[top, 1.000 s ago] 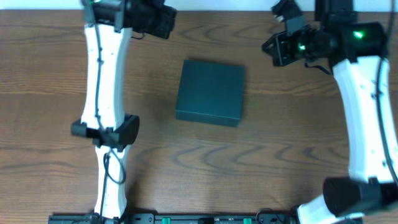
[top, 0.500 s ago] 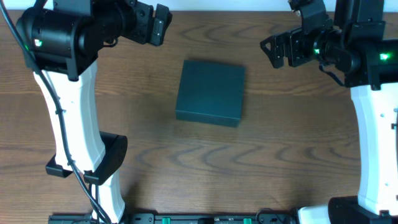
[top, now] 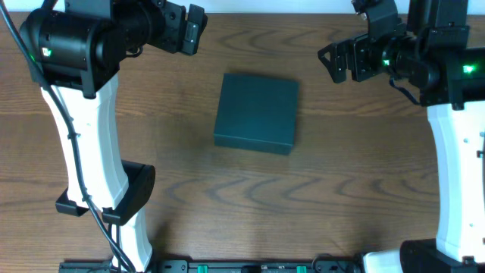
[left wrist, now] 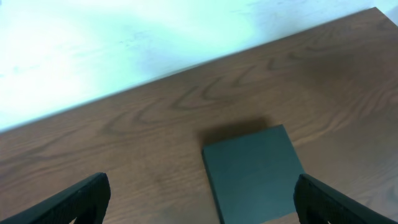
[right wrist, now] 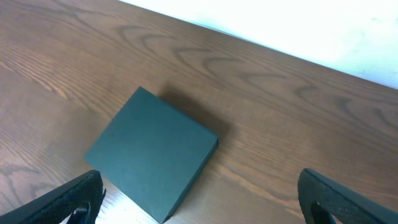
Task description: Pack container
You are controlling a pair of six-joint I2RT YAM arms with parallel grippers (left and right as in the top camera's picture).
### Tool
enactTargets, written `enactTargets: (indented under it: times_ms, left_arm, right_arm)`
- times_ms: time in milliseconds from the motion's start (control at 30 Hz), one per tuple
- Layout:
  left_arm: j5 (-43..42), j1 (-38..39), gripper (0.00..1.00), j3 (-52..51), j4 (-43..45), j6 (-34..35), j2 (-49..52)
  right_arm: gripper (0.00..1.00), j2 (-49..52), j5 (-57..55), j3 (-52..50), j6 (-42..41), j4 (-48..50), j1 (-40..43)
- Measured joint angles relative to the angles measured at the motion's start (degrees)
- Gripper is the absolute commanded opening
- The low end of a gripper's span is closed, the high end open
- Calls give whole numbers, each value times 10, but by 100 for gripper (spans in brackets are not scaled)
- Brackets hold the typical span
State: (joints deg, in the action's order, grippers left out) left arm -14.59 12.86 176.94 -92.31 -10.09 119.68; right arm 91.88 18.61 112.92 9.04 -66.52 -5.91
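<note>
Wood table (top: 341,189) bears a shut green container (top: 256,112). Only overhead shows the arms; wrist views show the left gripper (left wrist: 200,186) and right gripper (right wrist: 200,177) spread wide, empty.

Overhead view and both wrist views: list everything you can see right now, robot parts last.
container: one, dark grey-green, closed, lying flat near the middle of the table, nothing touching it.
table: one, brown wood grain, under everything.
wall: one, white, past the table's far edge.
left arm: one, white with black joints, along the left side.
right arm: one, white with black joints, along the right side.
left fingers: two, black, open wide, empty, near the far left, apart from the container.
right fingers: two, black, open wide, empty, near the far right, apart from the container.
</note>
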Motion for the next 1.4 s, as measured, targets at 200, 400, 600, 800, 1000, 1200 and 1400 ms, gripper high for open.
enactTargets:
  times_ms: [200,400,600,800,1000,1200,1400]
  left_arm:
    - [5,0,95,0,0,0,0]
    - [39,0,95,0,0,4,0]
    - [64,0,95,-5,0,9,-8]
    - [78,-1,95,-101,0,8,-113]
    - [82,-9,95,-266,16,-5,-282]
    - [86,-42,95,-472,96,-7,-418]
    - [85,-88,95,-709,198,0,-529]
  right_arm:
    - [99,0,0,0,0,0,0]
    - [99,0,0,0,0,0,0]
    - [99,0,0,0,0,0,0]
    - [99,0,-1,0,0,0,0]
    - [99,0,-1,0,0,-1,0]
    - [99,0,-2,0,0,-1,0]
    - [99,0,-2,0,0,-1,0]
